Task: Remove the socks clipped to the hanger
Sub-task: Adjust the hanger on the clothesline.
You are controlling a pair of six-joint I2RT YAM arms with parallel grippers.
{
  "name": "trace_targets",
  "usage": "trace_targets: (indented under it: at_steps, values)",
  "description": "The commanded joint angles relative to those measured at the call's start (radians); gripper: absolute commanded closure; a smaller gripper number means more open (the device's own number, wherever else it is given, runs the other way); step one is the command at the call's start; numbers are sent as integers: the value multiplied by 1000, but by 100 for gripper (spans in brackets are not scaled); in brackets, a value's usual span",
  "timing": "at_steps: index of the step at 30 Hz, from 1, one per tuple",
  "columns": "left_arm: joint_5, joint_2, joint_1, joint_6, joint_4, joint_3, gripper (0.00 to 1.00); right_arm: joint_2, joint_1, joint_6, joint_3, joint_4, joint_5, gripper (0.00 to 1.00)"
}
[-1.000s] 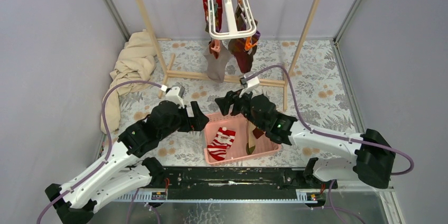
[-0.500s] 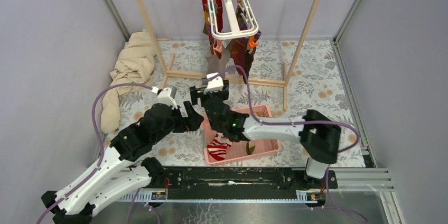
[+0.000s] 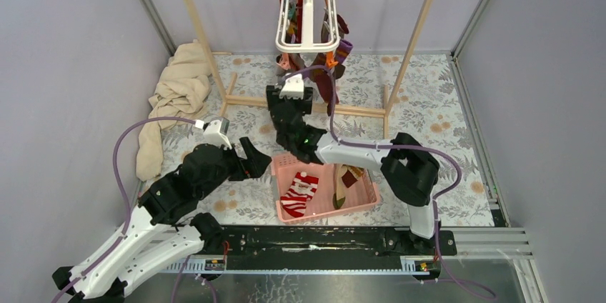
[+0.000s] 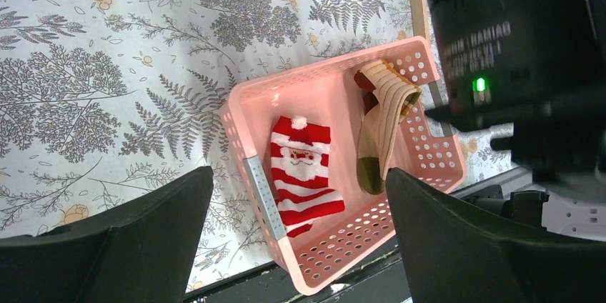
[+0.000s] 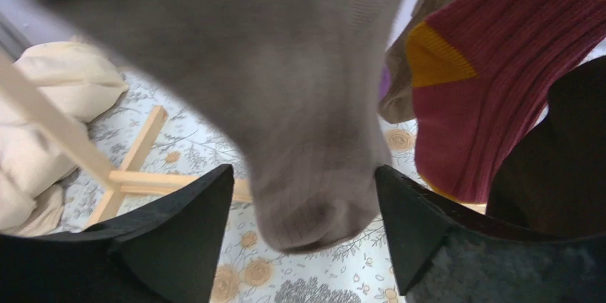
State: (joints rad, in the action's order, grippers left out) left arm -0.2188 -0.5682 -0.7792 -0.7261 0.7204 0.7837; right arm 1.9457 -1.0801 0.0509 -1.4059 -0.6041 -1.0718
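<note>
I note a floral-print table cover [image 3: 443, 117] below me. A pink perforated basket [image 3: 329, 212] sits near the table's front edge, about centre. Crumpled cream cloth [image 3: 175, 85] is heaped at the far-left corner, beside the wooden rail frame [image 3: 416, 31] along the far edge.

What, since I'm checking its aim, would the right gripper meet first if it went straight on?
The grey sock: its toe hangs directly ahead, framed by the right gripper's open fingers. It looks very near, though exact depth is unclear.

Several socks [image 5: 307, 103], grey and maroon among them, hang clipped beneath the white hanger [image 3: 307, 46].
</note>
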Motion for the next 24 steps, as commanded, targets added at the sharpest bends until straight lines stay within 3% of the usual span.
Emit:
trace_targets:
  at_steps: [1,4,7,18,24]
  values:
    - [-29,10,-3,-13,8,23,2,-59,70,119,-32,69,56,31]
    - [-28,3,-4,-13,2,20,2,-103,90,150,9,79,130,57]
    - [-22,-5,-4,-13,-9,15,2,-160,95,175,76,75,179,68]
    - [2,-38,-3,-13,-37,8,2,-399,192,340,343,109,368,75]
    - [11,-60,-5,-13,-55,8,2,-486,293,394,391,157,502,76]
